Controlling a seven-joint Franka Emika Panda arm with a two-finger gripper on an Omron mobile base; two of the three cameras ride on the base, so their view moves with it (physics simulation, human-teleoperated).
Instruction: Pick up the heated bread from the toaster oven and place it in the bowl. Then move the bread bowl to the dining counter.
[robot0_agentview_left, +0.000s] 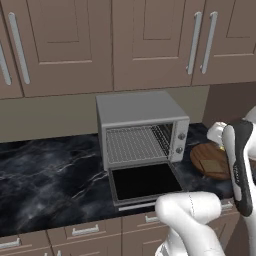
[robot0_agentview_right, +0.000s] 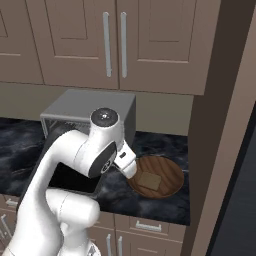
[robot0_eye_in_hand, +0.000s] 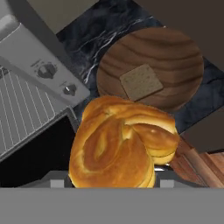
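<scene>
While the gripper (robot0_eye_in_hand: 111, 183) clasps it, the bread (robot0_eye_in_hand: 122, 142) fronts the bowl (robot0_eye_in_hand: 175, 57).

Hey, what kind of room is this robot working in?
Most likely a home kitchen, a rendered one: a grey toaster oven with its door dropped open sits on a black marble counter, taupe wall cabinets hang above, and a wooden bowl stands nearby.

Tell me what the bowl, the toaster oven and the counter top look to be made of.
Bowl: apparently wood, dark brown with curved grain bands and a soft sheen.
Toaster oven: seemingly grey metal, matte casing, wire rack inside, dark glass in the dropped door.
Counter top: looks like polished black marble, pale veins running through it.
</scene>
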